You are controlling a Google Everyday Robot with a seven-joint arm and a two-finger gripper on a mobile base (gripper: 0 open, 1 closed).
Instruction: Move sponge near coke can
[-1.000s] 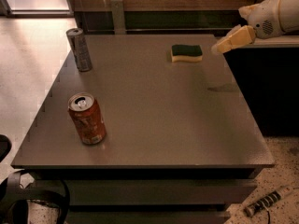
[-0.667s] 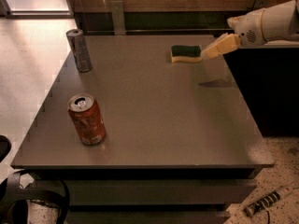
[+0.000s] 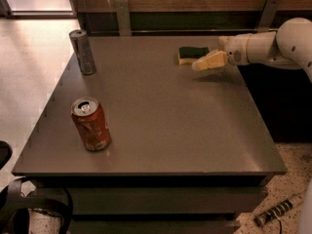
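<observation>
The sponge [image 3: 191, 54] lies far right on the desk [image 3: 161, 130], its long axis across the view; the gripper [image 3: 208, 61] is just beside its right end, fully open; the coke can [image 3: 91, 125] stands well apart, near left.

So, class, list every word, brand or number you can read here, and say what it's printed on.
No text can be read.
Coke can: markings too blurred to read.
Grey can: no legible print.
Sponge, and the gripper at its right end: no text visible.
</observation>
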